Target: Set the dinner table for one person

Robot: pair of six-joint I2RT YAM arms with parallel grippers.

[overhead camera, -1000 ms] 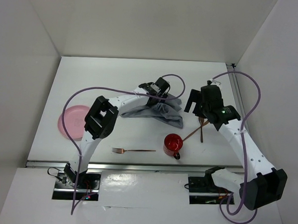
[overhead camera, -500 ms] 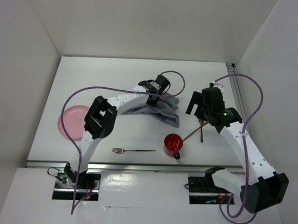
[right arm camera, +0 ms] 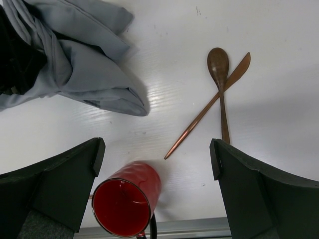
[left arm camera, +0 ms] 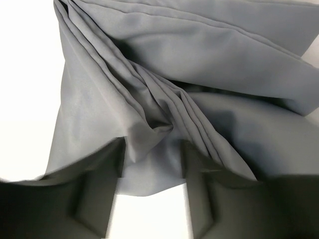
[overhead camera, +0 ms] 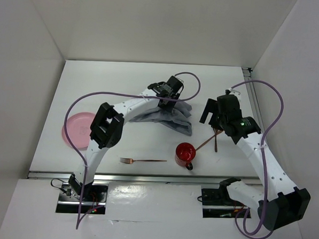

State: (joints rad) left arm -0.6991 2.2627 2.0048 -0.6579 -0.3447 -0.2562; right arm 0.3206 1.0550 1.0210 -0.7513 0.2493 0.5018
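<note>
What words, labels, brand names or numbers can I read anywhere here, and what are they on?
None: no readable text in any view. The grey cloth, red mug, pink plate, fork, wooden spoon, knife and white table are all plain. The right arm bears only a small green light, no legible marking.

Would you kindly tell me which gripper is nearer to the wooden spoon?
Right. The right gripper hovers open high above the wooden spoon, which lies crossed with the knife. The left gripper is farther off, down over the crumpled grey cloth to the spoon's left.
</note>
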